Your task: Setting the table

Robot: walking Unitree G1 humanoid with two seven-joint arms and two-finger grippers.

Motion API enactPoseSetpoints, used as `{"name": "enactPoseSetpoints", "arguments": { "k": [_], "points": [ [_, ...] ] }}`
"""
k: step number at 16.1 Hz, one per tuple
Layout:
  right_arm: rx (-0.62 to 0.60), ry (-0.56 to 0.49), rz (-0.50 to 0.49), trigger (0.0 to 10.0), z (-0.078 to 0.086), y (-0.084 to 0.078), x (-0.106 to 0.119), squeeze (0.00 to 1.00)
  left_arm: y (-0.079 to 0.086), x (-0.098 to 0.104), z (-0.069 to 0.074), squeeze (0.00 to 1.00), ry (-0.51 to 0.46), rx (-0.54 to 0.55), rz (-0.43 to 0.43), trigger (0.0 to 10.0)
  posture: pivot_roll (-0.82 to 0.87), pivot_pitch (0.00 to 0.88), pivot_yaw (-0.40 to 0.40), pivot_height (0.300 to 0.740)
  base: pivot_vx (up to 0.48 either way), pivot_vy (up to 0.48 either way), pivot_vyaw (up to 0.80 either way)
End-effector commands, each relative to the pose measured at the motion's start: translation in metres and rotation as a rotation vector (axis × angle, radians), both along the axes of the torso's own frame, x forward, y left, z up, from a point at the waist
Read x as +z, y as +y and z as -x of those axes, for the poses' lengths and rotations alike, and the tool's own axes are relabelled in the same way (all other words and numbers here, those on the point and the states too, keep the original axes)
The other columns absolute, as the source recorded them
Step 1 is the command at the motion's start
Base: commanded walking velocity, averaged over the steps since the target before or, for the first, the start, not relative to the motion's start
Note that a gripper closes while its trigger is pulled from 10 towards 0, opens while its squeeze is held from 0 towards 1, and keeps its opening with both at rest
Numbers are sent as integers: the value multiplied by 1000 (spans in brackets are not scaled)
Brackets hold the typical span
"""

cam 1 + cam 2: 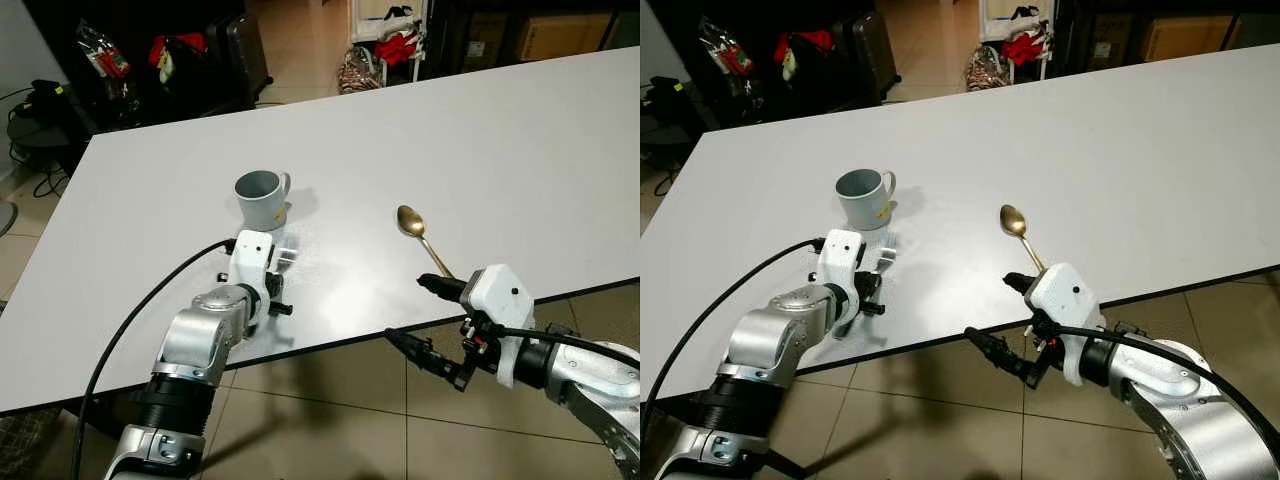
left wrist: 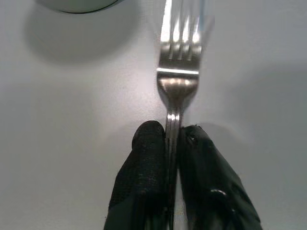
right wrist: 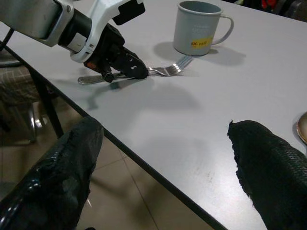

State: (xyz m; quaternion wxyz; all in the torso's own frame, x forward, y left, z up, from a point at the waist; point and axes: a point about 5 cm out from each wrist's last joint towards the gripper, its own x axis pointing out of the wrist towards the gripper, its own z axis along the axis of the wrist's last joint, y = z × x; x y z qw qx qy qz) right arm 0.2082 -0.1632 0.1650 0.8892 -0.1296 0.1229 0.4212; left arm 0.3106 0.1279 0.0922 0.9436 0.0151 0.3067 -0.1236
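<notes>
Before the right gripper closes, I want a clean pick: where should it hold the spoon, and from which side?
Grip the spoon by its thin handle, near the table edge, coming from the robot's side. The spoon lies flat, bowl pointing away and handle toward the open right gripper, which straddles the edge just short of it.

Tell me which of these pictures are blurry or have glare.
Left wrist view: the fork tines smear out of focus at the tips and catch bright glare, while the left hand shut on its handle is sharp. Eye views: sharp, with a soft sheen on the table. Right wrist view: the right hand's fingers look soft up close.
</notes>
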Motion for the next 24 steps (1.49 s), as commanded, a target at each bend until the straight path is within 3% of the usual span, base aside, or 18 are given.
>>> {"name": "enactPoseSetpoints", "arguments": {
  "k": [1, 5, 7, 11, 19, 20, 21, 22, 23, 24],
  "points": [
    [31, -5, -9, 10000, 3, 5, 2, 0, 7, -10, 7, 0, 62, 39, -2, 0, -134, 38, 137, 740, 0, 0, 0],
    [37, -1, -12, 10000, 2, 8, 1, 0, 15, -10, 10, 0, 69, 162, 35, 0, -123, 43, 127, 740, 0, 0, 0],
    [47, 0, -11, 10000, 1, 9, 1, 0, 26, -11, 16, 0, 69, 279, 45, 0, -114, 48, 114, 740, 0, 0, 0],
    [74, 1, -11, 10000, -2, 12, 1, 0, 39, -9, 18, 0, 24, 412, 4, 0, -100, 50, 92, 740, 0, 0, 0],
    [93, 4, -17, 10000, -1, 15, 2, 0, 37, -7, 10, 0, 9, 395, 5, 0, -106, 53, 98, 740, 0, 0, 0],
    [93, 5, -17, 10000, -1, 15, 2, 0, 35, -7, 10, 0, 13, 381, -2, 2863, -106, 53, 99, 740, 0, 0, 0],
    [93, 5, -17, 10000, -1, 15, 2, 0, 35, -7, 10, 0, 15, 377, -5, 2863, -106, 53, 99, 740, 0, 0, 0],
    [92, 5, -18, 10000, -1, 15, 2, 0, 34, -6, 10, 467, 14, 368, 4, 10000, -106, 52, 100, 740, 0, 0, 0],
    [92, 5, -19, 10000, -1, 15, 2, 0, 34, -5, 10, 1000, 10, 374, 13, 10000, -105, 53, 101, 740, 0, 0, 0],
    [92, 5, -20, 10000, -1, 15, 2, 0, 34, -4, 9, 1000, 4, 383, 28, 10000, -103, 53, 100, 740, 0, 0, 0]
  ]
}}
